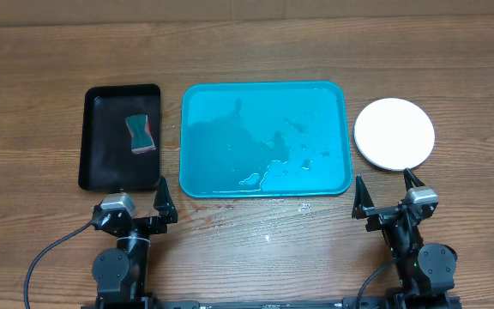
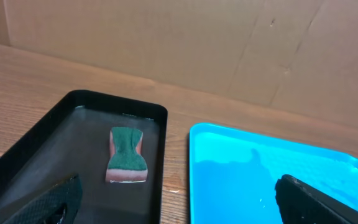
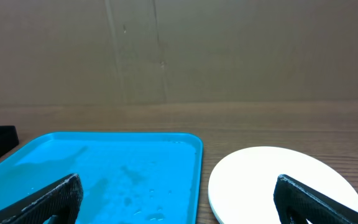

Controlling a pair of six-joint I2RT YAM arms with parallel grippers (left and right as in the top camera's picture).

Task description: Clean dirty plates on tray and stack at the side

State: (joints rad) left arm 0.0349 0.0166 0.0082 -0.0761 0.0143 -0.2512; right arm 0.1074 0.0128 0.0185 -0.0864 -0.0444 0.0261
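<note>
The turquoise tray (image 1: 197,146) lies mid-table with only wet patches and droplets on it; it also shows in the left wrist view (image 2: 229,162) and the right wrist view (image 3: 73,162). A white plate (image 1: 394,133) sits to the right of the tray, topmost of whatever lies there; it also shows in the right wrist view (image 3: 272,177). No light blue or yellow-green plate shows. My left gripper (image 1: 135,209) is open and empty near the front edge, in front of the black tray. My right gripper (image 1: 388,196) is open and empty in front of the white plate.
A black tray (image 1: 101,154) at the left holds a green-red sponge (image 1: 141,134), also seen in the left wrist view (image 2: 127,154). Water drops lie on the wood (image 1: 303,209) in front of the turquoise tray. A cardboard wall (image 3: 179,50) stands behind the table.
</note>
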